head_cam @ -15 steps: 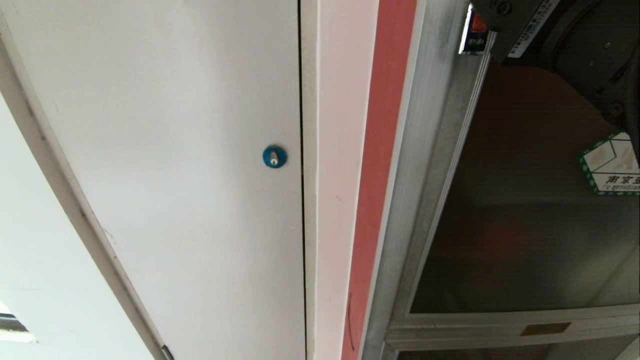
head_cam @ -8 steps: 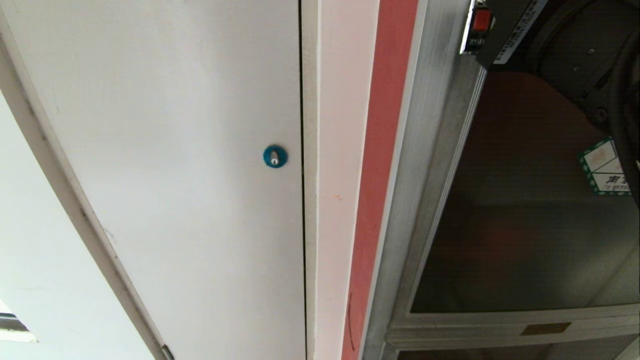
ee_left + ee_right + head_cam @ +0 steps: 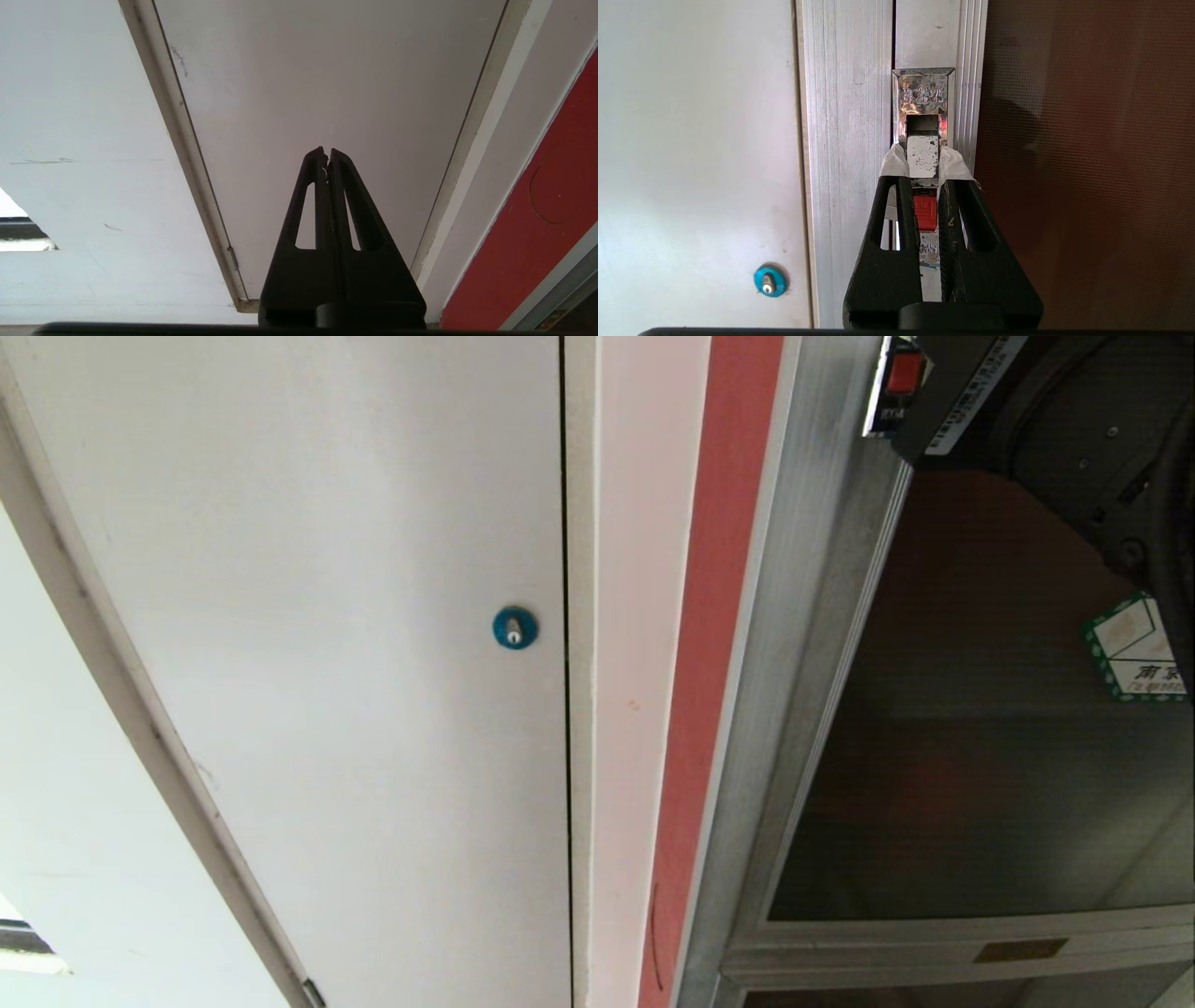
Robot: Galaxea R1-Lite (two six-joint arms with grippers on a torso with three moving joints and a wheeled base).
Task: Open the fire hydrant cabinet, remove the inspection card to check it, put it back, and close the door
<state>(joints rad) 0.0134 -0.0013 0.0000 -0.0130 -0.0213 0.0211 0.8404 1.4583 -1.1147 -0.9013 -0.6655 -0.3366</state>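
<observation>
At the cabinet's edge, the right gripper [image 3: 924, 186] is clamped onto the latch [image 3: 923, 158], its two black fingers [image 3: 896, 210] pinching the silver latch handle from either side, white padding on the tips pressed against the metal and the small red tab [image 3: 925, 212] showing in the narrow gap between them. That latch sits on the aluminium frame of the door [image 3: 980, 709], the big dark tinted glass panel, which looks closed flush against the fire hydrant cabinet [image 3: 794, 616]. From the head view the right arm's dark wrist [image 3: 1074, 439] reaches in from the upper right corner, pointing straight at the door frame, with the red of the latch [image 3: 904, 373] just peeking out beside it. On the glass, close to that arm, a green-bordered white sticker [image 3: 1134, 649] is partly cut off by the edge of view. Moving outward, a red strip [image 3: 714, 663] runs alongside the cabinet frame, then a plain white door [image 3: 327, 616] with a small blue round lock [image 3: 514, 628]. Over there the left gripper [image 3: 327, 156] hangs parked, fingers pressed together with nothing between them, pointing at the white door panel [image 3: 327, 84].
</observation>
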